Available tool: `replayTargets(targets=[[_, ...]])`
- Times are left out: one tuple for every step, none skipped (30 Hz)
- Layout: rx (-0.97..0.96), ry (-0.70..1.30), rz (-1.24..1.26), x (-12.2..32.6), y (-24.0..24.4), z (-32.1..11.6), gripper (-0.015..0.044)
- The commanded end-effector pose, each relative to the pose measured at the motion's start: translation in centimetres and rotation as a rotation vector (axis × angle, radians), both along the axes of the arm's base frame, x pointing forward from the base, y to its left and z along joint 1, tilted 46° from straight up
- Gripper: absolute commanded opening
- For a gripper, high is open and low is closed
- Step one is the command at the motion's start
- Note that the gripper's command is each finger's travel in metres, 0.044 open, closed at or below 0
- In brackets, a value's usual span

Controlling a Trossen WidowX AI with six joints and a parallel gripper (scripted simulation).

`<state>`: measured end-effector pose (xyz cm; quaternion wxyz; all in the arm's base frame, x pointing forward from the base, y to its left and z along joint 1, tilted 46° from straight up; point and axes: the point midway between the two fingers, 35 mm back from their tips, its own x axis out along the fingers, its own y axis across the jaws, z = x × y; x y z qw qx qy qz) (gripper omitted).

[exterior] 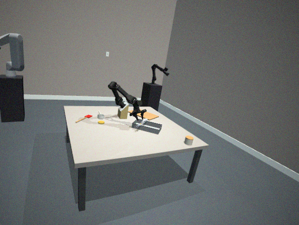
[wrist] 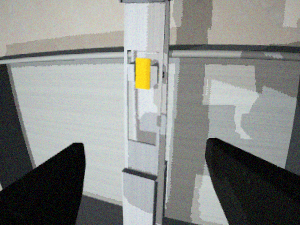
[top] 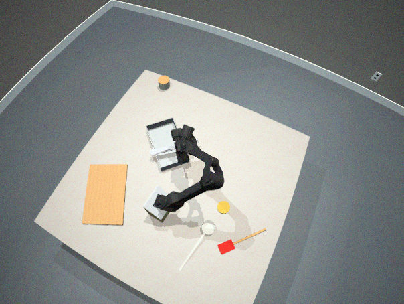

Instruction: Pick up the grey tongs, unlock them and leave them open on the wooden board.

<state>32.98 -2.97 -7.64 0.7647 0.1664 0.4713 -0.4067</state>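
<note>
The grey tongs (top: 162,150) (exterior: 142,122) (wrist: 136,29) lie shut across the roasting tin (top: 160,124) (exterior: 148,129) (wrist: 65,109). A yellow tab (wrist: 143,74) shows on them in the wrist view. My gripper (exterior: 140,119) (wrist: 146,149) is open and empty, pointing down over the tongs. In the wrist view one black finger is on each side of the tongs, with a gap on both sides; their exact height above the tongs cannot be told. In the top view the arm hides part of the tongs. The wooden board (top: 105,194) (exterior: 151,115) lies flat, apart from the tin.
The arm stands on a block (top: 151,205) (exterior: 123,114) beside the board. A yellow disc (top: 223,207) (exterior: 101,122), a pale round pot (top: 208,228) (exterior: 100,116) with a thin stick, and a red spatula (top: 226,247) (exterior: 88,116) lie beyond it. An orange-topped jar (top: 164,82) (exterior: 188,140) stands near a table corner.
</note>
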Motion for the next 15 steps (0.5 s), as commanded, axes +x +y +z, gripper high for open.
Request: replayTargets(targets=[[-0.003,0.005,-0.004,0.2,-0.4,-0.6,0.0260],[-0.003,0.005,-0.004,0.2,-0.5,-0.8,0.0260],[-0.003,0.005,-0.004,0.3,-0.6,-0.9,0.0260],[-0.003,0.005,-0.004,0.3,-0.6,-1.0,0.0260],[-0.003,0.005,-0.004,0.4,-0.7,-1.2,0.0260],[-0.003,0.005,-0.004,0.4,-0.8,-1.3,0.0260],[-0.003,0.005,-0.004,0.5,-0.8,-1.4,0.0260],[-0.003,0.005,-0.004,0.5,-0.9,-1.6,0.0260],[-0.003,0.005,-0.004,0.6,-1.0,-1.7,0.0260],[-0.003,0.005,-0.004,0.6,-1.1,-1.8,0.0260],[-0.003,0.005,-0.004,0.6,-1.1,-2.0,0.0260],[-0.003,0.005,-0.004,0.7,-1.2,-2.1,0.0260],[-0.003,0.005,-0.004,0.7,-1.3,-2.2,0.0260],[-0.003,0.005,-0.004,0.8,-1.4,-2.4,0.0260],[-0.003,0.005,-0.004,0.8,-1.4,-2.5,0.0260]])
